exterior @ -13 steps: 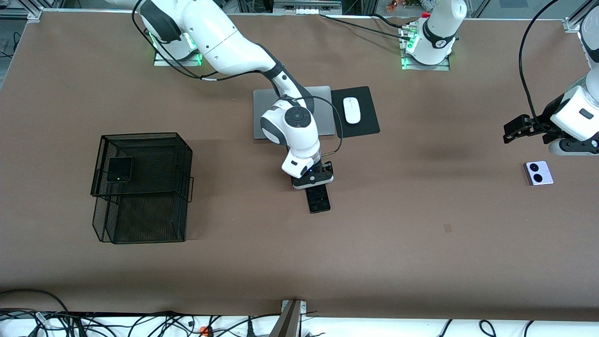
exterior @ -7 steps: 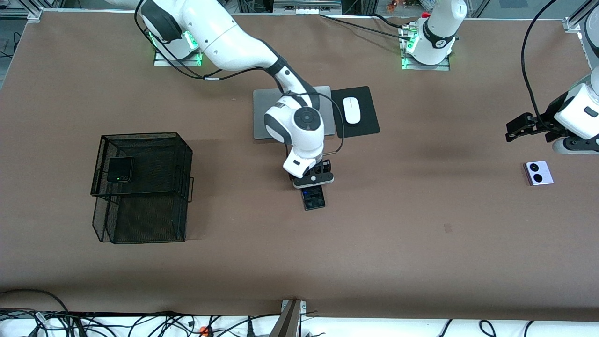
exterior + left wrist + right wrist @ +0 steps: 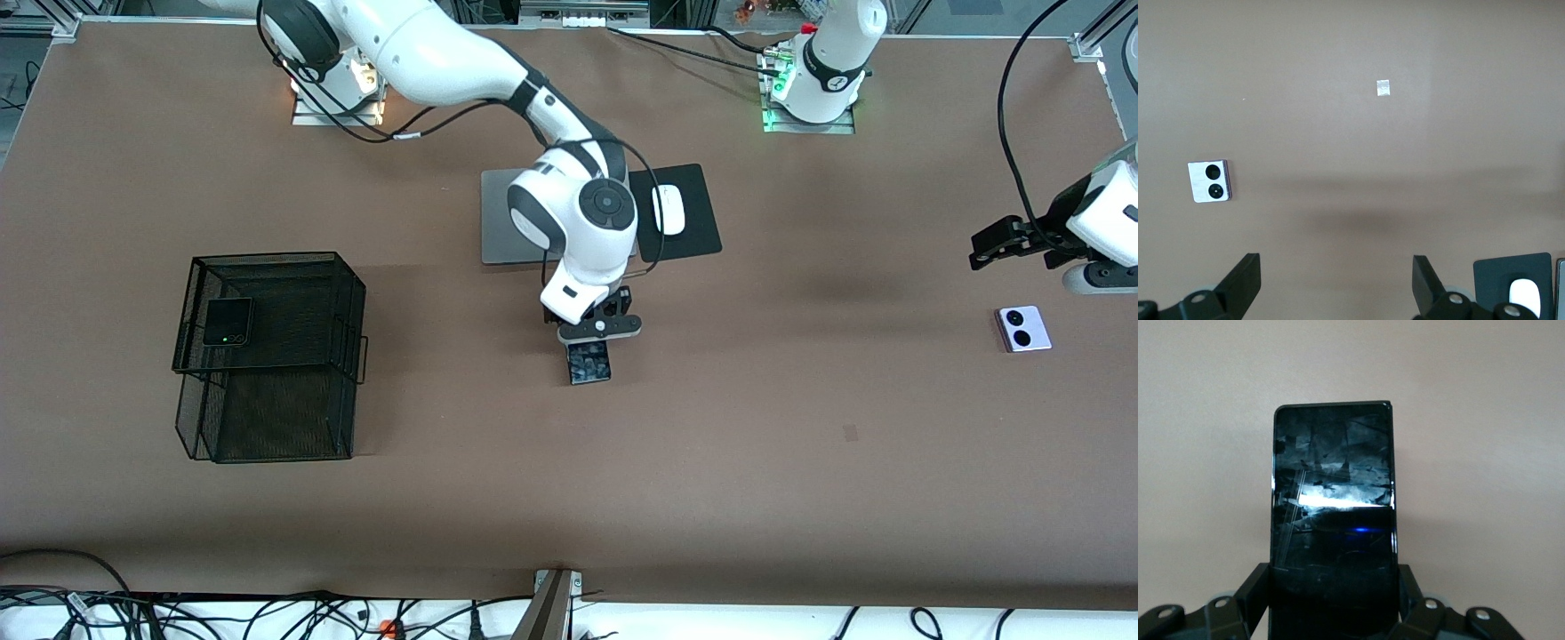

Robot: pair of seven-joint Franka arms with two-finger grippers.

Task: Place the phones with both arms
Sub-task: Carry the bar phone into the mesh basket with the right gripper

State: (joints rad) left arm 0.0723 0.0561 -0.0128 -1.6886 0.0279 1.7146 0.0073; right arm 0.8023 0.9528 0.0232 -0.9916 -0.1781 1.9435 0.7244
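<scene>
Phones, three, at separate stations. Slim black phone [image 3: 589, 363]: clamped by its edges in the right gripper [image 3: 599, 329] over the middle of the table [image 3: 800, 427], one end gripped and the free end reaching out past the fingers, glass face reflecting in the right wrist view [image 3: 1333, 513]; the edge grip likely suits a thin slab that gives no purchase from above. Against a second ago it is off the table surface, shows shorter in the front view as if tipped up, and the right arm's wrist has drawn toward the grey slab [image 3: 507, 222] and mouse pad [image 3: 689, 204] with its white mouse [image 3: 669, 209]. Folded black phone [image 3: 228, 321]: resting on the top level of the black wire basket [image 3: 267, 356] toward the right arm's end, apparently already placed, unmoved. Lilac-white phone [image 3: 1023, 328], two dark lenses upward: flat on the table toward the left arm's end, unmoved, not yet handled. Left gripper [image 3: 1013, 240]: fingers spread wide and empty, over the table near that phone, which shows clear of the fingers in the left wrist view [image 3: 1210, 181]; it has shifted slightly to the right in the front view and appears to wait.
</scene>
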